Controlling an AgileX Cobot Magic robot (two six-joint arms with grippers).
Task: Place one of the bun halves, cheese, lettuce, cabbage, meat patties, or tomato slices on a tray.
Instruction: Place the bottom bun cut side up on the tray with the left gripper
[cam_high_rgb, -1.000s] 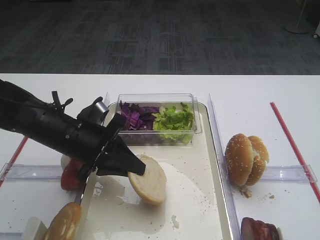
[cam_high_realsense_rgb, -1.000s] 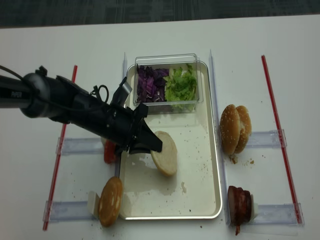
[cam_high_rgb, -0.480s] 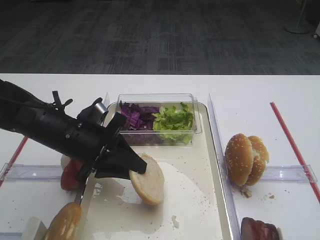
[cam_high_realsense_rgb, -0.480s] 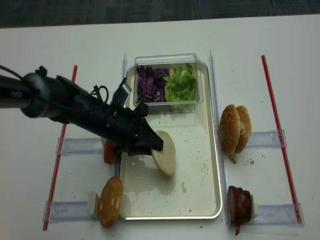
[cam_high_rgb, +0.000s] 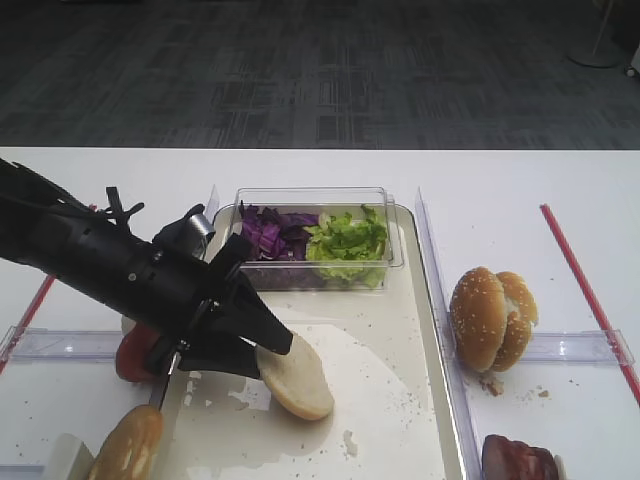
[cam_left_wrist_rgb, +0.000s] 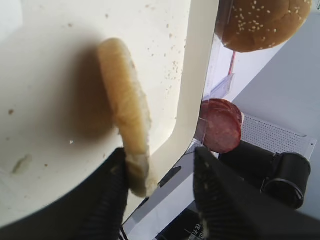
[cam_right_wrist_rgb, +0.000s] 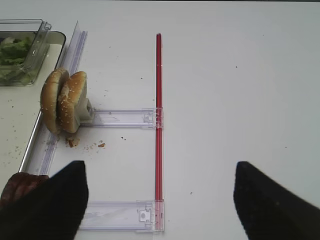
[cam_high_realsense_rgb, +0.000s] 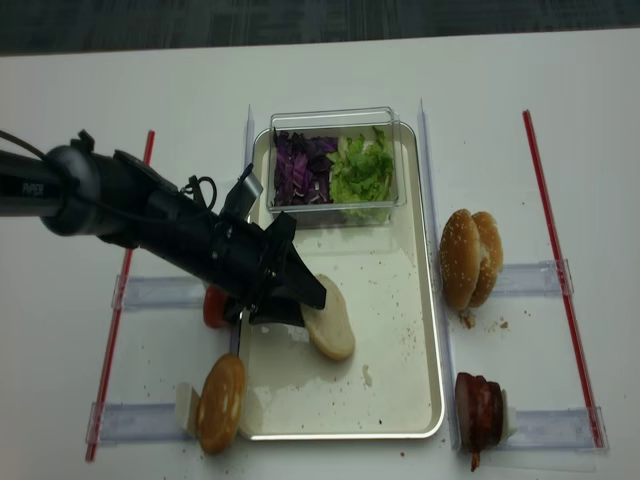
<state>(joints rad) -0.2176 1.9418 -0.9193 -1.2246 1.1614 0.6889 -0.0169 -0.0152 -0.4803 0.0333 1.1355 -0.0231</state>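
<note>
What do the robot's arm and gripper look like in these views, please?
The left arm is matte black and tubular, with thin black cables looping near the wrist and small white lettering on its rear section. Its left gripper has black, tapering, wedge-shaped fingers. The right gripper shows only dark finger silhouettes.

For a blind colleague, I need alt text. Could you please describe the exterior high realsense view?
The left end effector reaches from the left over a large tray, its jaws around the edge of a pale bun half tilted over the tray. A clear tub at the tray's far end holds purple cabbage and green lettuce.
</note>
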